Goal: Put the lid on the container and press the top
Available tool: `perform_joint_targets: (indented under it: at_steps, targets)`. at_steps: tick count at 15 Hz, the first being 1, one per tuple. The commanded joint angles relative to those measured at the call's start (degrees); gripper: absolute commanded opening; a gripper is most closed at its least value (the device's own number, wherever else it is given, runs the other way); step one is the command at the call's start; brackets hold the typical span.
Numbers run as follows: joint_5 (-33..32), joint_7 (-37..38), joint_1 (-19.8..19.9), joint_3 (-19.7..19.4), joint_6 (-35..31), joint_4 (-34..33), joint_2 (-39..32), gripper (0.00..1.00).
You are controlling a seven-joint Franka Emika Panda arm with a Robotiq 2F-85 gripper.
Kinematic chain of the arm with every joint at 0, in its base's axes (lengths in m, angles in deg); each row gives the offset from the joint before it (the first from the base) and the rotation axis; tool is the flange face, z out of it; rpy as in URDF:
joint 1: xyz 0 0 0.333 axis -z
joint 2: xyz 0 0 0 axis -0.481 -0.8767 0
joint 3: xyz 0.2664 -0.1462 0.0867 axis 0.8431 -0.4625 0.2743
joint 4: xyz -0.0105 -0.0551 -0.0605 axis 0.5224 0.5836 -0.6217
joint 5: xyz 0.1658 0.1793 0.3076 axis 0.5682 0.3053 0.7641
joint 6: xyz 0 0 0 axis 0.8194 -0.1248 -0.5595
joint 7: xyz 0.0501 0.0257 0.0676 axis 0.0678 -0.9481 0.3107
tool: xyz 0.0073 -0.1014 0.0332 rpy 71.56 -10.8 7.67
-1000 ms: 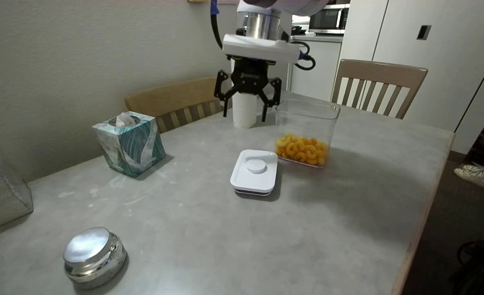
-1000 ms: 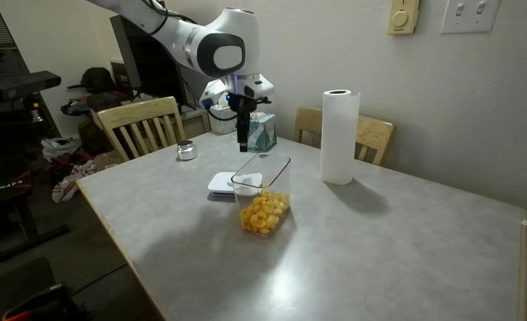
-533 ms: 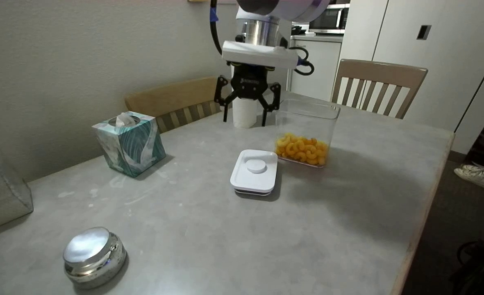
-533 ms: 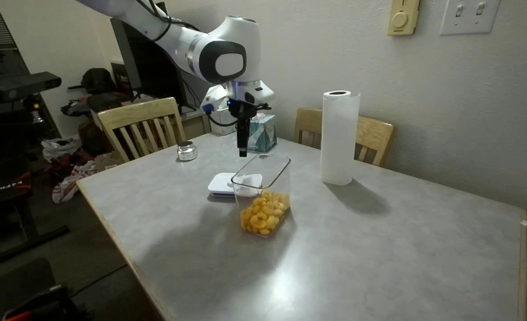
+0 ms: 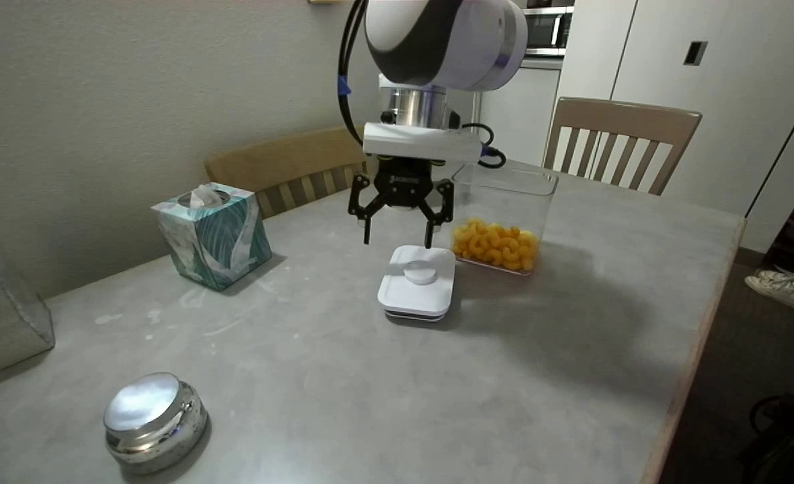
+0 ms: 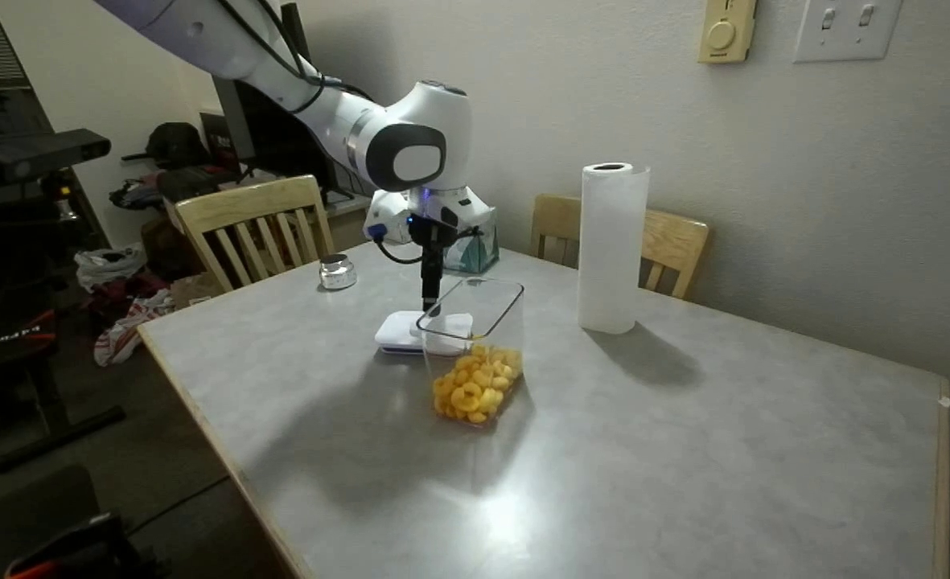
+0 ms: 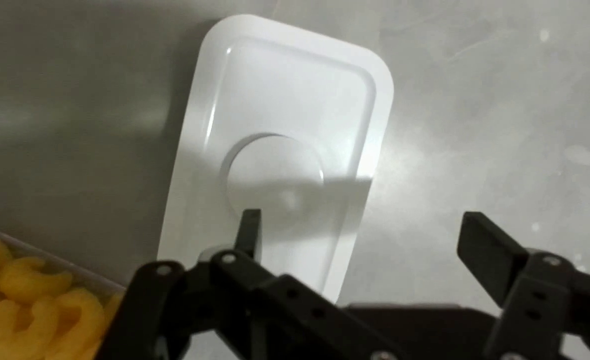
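Lid (image 7: 295, 90), white: lies on the table (image 5: 289, 376) just beside the uncovered container (image 5: 504, 202), gripper (image 5: 397, 245) near with fingers (image 7: 489, 252) spread, holding nothing; no step judged done; lifting, seating, pressing the button (image 7: 275, 165) outstanding.

Two exterior views: the table (image 5: 316, 390) was shared, overlooked obliquely from roughly opposite directions. Wrist view: the lid (image 7: 280, 115) was seen from close above.
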Motion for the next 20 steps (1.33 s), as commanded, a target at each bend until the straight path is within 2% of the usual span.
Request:
perform_joint_targets:
  at_steps: [1, 6, 13, 17, 18, 19, 20]
  targets:
    - [0.7, -0.7, 0.1, 0.1, 1.8, -0.8, -0.8, 1.00]
    - [0.1, 2.1, -1.1, -0.8, 2.3, 1.6, 0.7, 1.00]
    - [1.0, 3.8, -0.7, -0.9, 0.6, 7.1, 2.0, 1.00]
    - [0.4, 3.5, -0.7, -1.3, 0.4, 7.9, 1.8, 1.00]
    - [0.3, 3.4, -0.6, -1.4, 0.3, 7.8, 1.7, 0.95]
    - [0.2, 3.3, -0.6, -1.5, 0.5, 7.4, 1.4, 0.74]
    - [0.1, 3.1, -0.5, -1.6, 0.7, 7.2, 1.3, 0.71]
